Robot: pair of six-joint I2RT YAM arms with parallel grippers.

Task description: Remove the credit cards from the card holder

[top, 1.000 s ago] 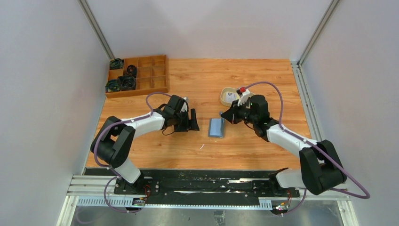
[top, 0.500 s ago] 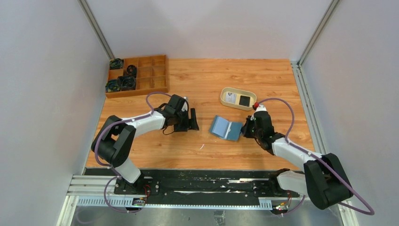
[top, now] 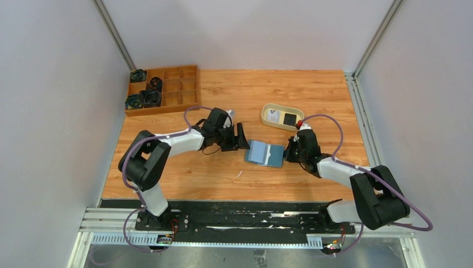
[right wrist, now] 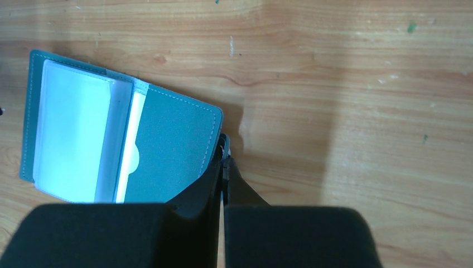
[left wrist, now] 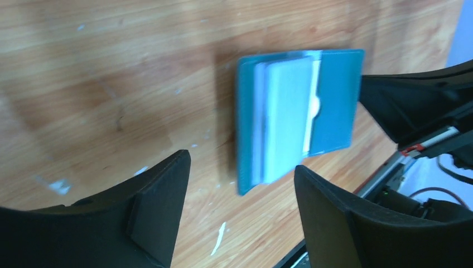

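Note:
The teal card holder [top: 265, 153] lies open and flat on the wooden table. Pale cards [right wrist: 72, 134] sit in its left slots, and a white card edge [right wrist: 127, 162] shows under the right teal flap. My right gripper [right wrist: 223, 159] is shut, its tips at the flap's right corner, one finger lying over the flap. My left gripper [top: 241, 138] is open just left of the card holder [left wrist: 295, 111], nothing between its fingers [left wrist: 162, 195], low over the table.
A cream oval tray [top: 266, 119] behind the card holder holds a white card and a black card. A wooden compartment box [top: 163, 89] with dark round parts stands at the back left.
The card holder went from folded to lying open. My right gripper came down and right from above the folded holder's back right corner to the flap's right edge. My left gripper moved right, close to the card holder.

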